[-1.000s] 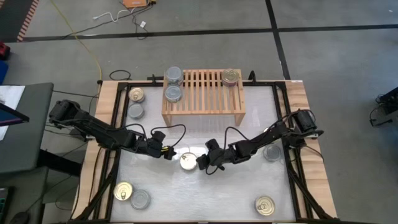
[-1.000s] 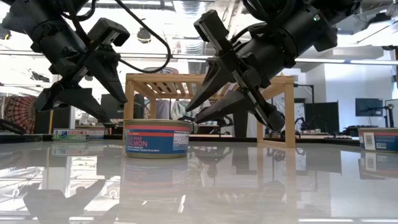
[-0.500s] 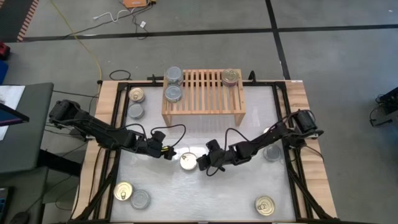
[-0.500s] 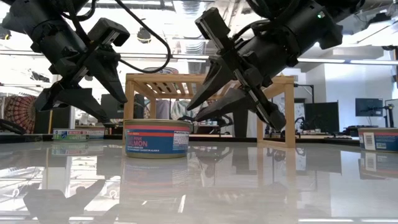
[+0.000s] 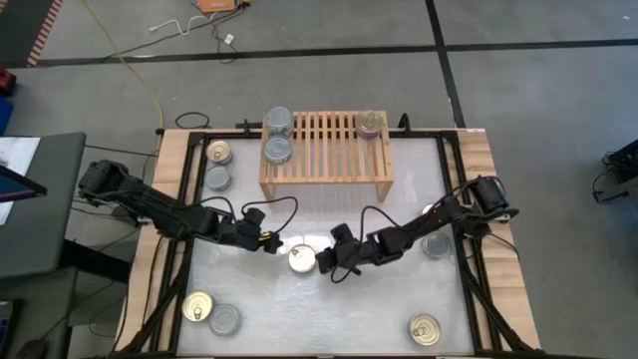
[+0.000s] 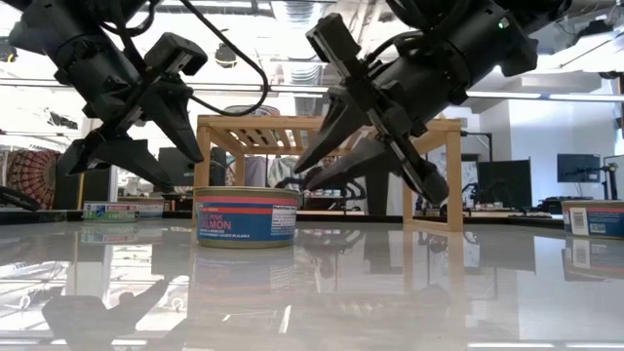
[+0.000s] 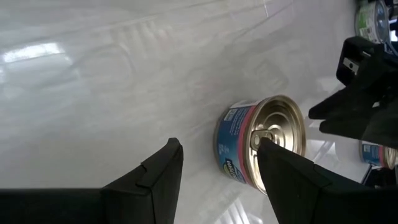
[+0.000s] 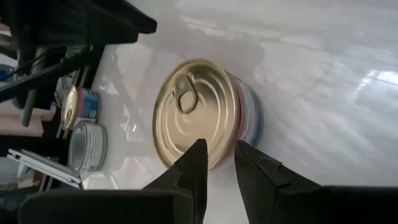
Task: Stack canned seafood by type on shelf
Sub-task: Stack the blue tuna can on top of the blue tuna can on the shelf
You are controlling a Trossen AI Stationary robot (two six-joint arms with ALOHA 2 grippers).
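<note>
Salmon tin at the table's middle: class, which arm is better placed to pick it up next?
Probably the right. The left tool stands open with the salmon tin off to one side; the right tool hangs over the tin's rim, fingers nearly together.

A shiny gold metal tin (image 8: pixel 202 112) sits on the glossy table (image 5: pixel 299 309); the shelf (image 5: pixel 326 160) is pale wood.

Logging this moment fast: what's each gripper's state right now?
Left gripper: open, empty, beside the salmon can.
Right gripper: open, fingers close together, holding nothing.
</note>
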